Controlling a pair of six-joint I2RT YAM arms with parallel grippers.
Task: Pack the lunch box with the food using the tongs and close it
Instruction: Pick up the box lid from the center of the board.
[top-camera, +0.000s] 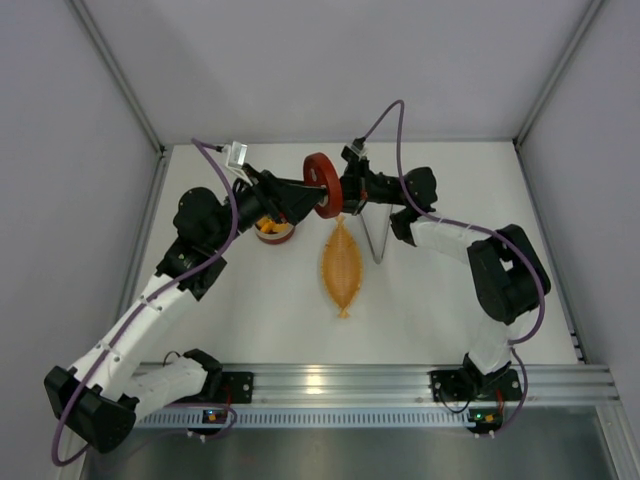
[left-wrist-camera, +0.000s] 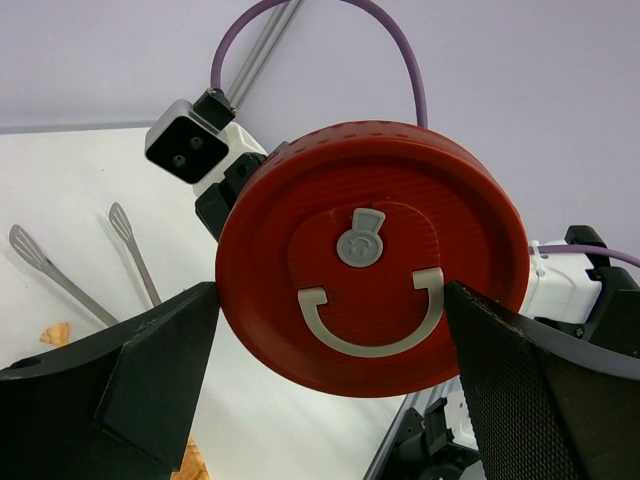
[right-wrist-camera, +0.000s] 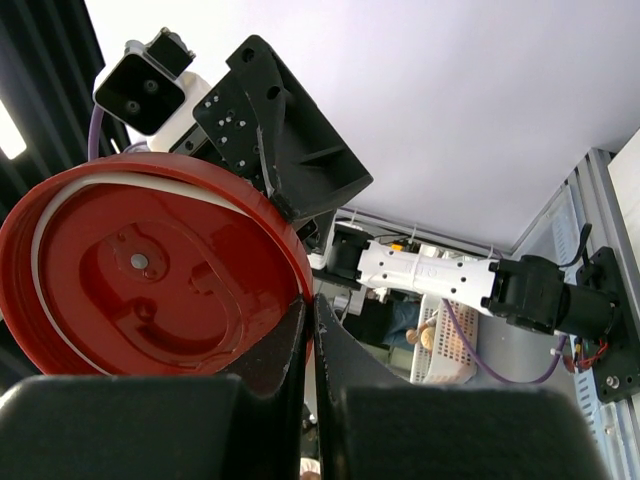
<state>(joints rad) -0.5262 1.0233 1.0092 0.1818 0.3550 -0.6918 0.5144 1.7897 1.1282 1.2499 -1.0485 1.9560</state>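
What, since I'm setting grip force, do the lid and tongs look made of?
Lid: probably plastic or silicone, matte red, with fine moulded ribbing and a grey inlaid mark. Tongs: likely metal, from their thin, shiny silver arms.

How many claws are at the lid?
2. The right claw is shut on the rim of the lid, holding it aloft. The left claw is open, a finger either side of the lid; contact unclear.
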